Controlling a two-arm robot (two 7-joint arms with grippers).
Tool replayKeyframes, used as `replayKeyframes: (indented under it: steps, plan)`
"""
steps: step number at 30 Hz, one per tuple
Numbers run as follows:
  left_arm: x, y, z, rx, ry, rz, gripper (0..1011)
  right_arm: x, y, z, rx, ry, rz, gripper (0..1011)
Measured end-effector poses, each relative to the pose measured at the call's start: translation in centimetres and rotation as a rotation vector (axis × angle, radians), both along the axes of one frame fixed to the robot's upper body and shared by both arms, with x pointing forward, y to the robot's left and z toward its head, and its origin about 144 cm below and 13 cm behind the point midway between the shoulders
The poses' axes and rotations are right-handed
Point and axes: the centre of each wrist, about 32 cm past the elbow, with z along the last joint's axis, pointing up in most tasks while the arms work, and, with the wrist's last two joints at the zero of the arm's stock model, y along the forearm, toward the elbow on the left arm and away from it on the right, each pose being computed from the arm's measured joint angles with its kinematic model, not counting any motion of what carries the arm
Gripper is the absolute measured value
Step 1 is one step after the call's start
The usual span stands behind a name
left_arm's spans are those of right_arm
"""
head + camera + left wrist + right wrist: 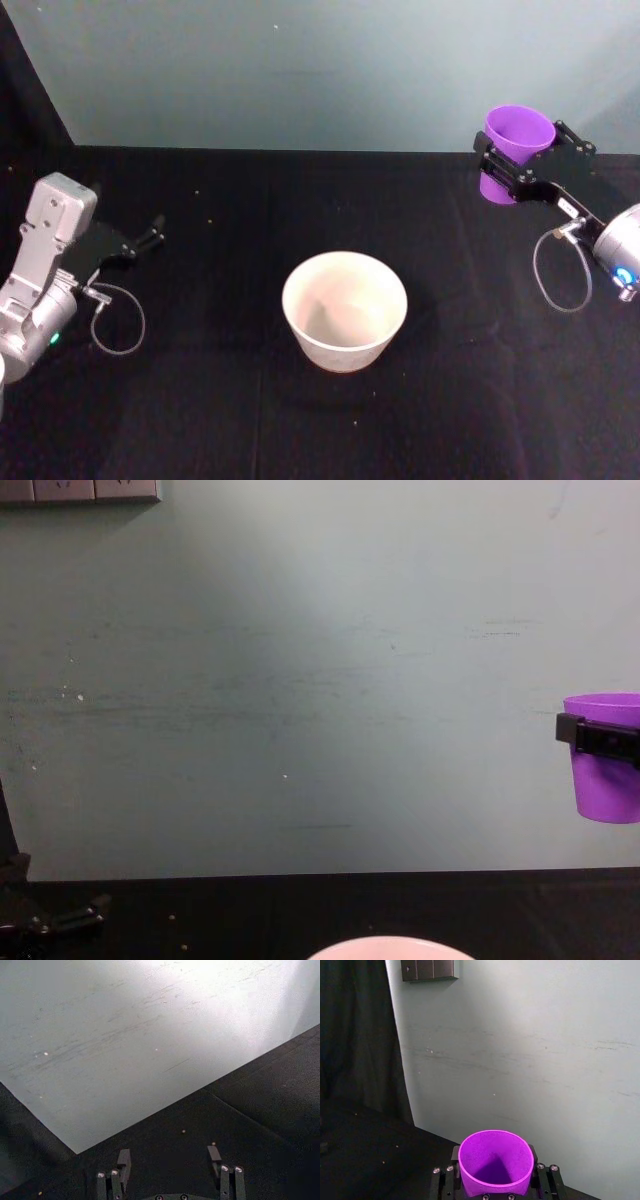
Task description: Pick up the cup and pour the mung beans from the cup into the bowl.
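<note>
The cup (520,128) is hanging upright off to my right, well apart from the bowl (345,352), my right gripper (528,158) clamping its wall just under the rim. It's looking light, thin and slick, so I'm judging a gentle hold there is right. My left gripper (150,235) is idling at the left, fingers apart. I'm not making out any mung beans: the cup's bottom is lying in shadow.

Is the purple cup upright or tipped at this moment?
Upright. The cup, held in the right tool, has its mouth facing up and its rim level in the chest view.
</note>
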Motion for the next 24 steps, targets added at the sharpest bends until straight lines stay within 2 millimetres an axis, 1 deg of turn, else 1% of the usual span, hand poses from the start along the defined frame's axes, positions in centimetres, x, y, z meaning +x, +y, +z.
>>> replayKeyframes:
  steps: [24]
  plan:
    - [0.0,0.0,0.0,0.0,0.0,0.0,1000,0.0,0.0,0.0,0.0,0.0,0.0,749]
